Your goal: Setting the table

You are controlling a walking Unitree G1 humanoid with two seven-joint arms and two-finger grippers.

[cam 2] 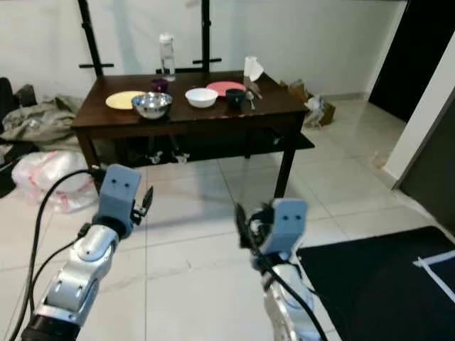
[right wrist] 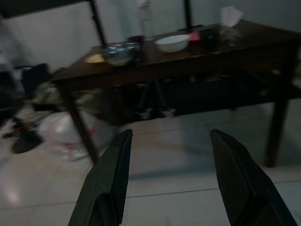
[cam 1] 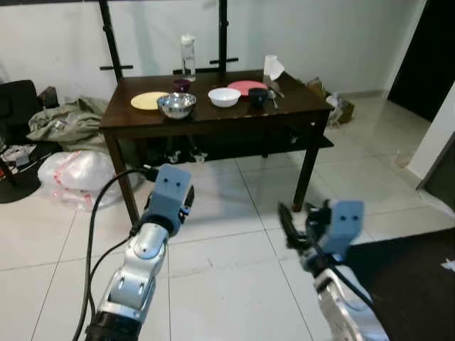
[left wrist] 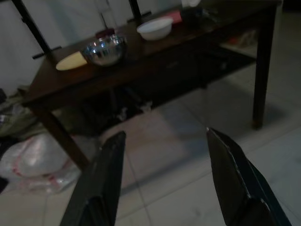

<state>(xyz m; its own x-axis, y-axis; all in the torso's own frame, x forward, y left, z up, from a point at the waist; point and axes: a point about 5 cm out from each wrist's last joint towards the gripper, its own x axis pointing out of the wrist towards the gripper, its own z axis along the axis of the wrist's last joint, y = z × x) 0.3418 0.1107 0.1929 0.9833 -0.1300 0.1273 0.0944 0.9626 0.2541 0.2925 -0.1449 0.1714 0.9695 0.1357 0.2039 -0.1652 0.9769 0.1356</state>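
Note:
A dark wooden table (cam 1: 213, 119) stands ahead across the tiled floor. On it are a yellow plate (cam 1: 148, 100), a steel bowl (cam 1: 176, 105), a white bowl (cam 1: 224, 96), a pink plate (cam 1: 245, 87), a dark cup (cam 1: 257, 96), a clear bottle (cam 1: 188, 57) and a white napkin (cam 1: 272, 68). My left gripper (left wrist: 164, 133) is raised in front of me, open and empty, well short of the table. My right gripper (right wrist: 170, 132) is also open and empty, low on the right, with its black fingers (cam 1: 288, 222) pointing toward the table.
A white plastic bag (cam 1: 75, 174) and a pile of cloth (cam 1: 67, 121) lie left of the table. Bags (cam 1: 338, 106) sit by its far right corner. A black mat (cam 1: 405, 270) covers the floor at right. Black stand poles (cam 1: 108, 35) rise behind the table.

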